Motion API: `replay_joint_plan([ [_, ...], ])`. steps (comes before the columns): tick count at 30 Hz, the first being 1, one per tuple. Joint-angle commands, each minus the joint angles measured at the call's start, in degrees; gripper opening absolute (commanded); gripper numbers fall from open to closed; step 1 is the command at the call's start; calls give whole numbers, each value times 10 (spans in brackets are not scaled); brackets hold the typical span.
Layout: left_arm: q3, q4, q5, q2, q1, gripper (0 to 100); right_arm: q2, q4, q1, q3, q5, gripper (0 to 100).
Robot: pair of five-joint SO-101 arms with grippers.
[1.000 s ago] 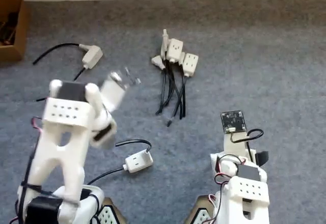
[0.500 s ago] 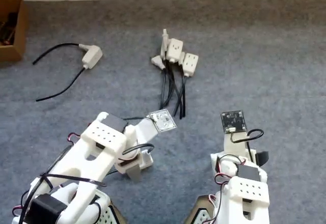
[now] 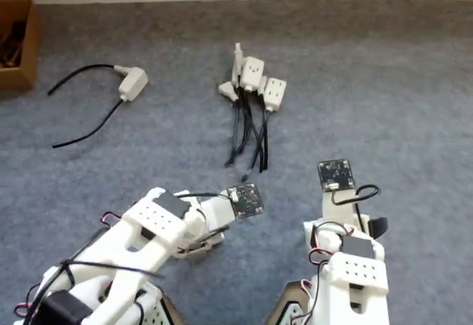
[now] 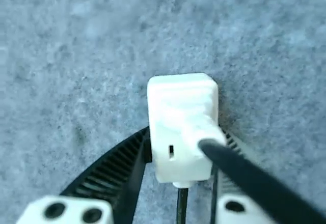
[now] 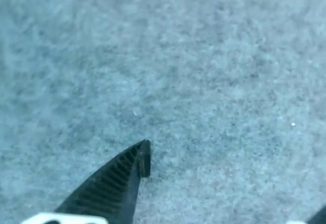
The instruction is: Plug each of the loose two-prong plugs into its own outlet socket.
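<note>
A white outlet socket (image 4: 181, 117) with a black cord lies on the grey carpet, between the two black fingers of my left gripper (image 4: 178, 145). The fingers stand close on either side of it, and the gripper is half open and closing. In the high view my left arm (image 3: 159, 225) is bent low over that spot at the front. A white socket with a plug in it and two black cords lies at the far left. A cluster of white sockets and plugs (image 3: 257, 81) with black cords lies at the back middle. My right gripper (image 5: 229, 188) is open over bare carpet.
A cardboard box (image 3: 16, 40) sits at the left edge. My right arm (image 3: 347, 258) stands at the front right, folded back. Black cords (image 3: 247, 140) trail forward from the cluster toward the arms.
My left arm swung down from a raised pose and came to the right, onto the socket at the front. The right arm has kept still.
</note>
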Motion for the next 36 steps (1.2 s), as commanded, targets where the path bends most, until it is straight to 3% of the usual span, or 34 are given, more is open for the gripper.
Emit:
replay_joint_plan([
  [1,-25,-34,-10,-7,-48,8,-2,-14,9,0,1,499],
  [7,-129,0,-45,-3,-200,4,-2,-14,9,0,3,499],
  [14,-234,113,-87,-8,-275,4,-2,-14,9,0,3,499],
  [20,-317,32,-86,23,-384,4,-2,-14,9,2,3,499],
  [25,-439,5,-51,161,-465,4,-2,-14,9,2,3,499],
  [31,-654,-6,30,358,-473,4,-2,-14,8,3,3,499],
  [36,-861,56,61,523,-450,5,-2,-14,8,4,4,499],
])
